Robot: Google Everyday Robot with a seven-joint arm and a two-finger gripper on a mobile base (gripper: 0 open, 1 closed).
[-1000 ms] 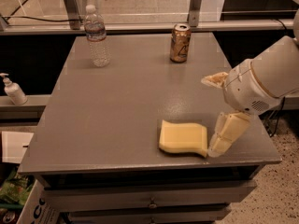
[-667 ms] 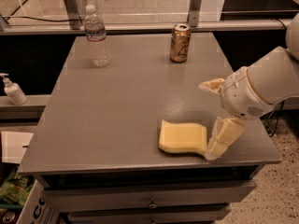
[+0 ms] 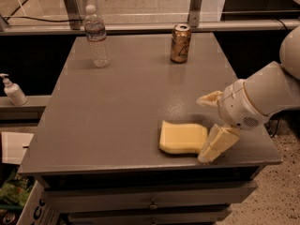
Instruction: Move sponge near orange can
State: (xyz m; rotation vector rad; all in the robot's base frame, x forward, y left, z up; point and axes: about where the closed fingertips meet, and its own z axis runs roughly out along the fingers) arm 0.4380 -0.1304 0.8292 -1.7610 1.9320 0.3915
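The pale yellow sponge [image 3: 182, 138] lies flat near the front right edge of the grey table [image 3: 122, 107]. The orange can [image 3: 180, 43] stands upright at the back of the table, right of centre, far from the sponge. My gripper [image 3: 207, 128] comes in from the right at the sponge's right end. Its cream fingers are spread wide: one fingertip [image 3: 209, 100] is behind the sponge, the other [image 3: 216, 144] is at the sponge's front right corner. The fingers are open and hold nothing.
A clear plastic water bottle [image 3: 97, 36] stands at the back left of the table. A white pump bottle [image 3: 13, 91] sits on a ledge to the left. Metal frame posts stand behind the table. Drawers are below the front edge.
The arm and gripper have shifted slightly left toward the sponge. The sponge, the can and the bottle have not moved.
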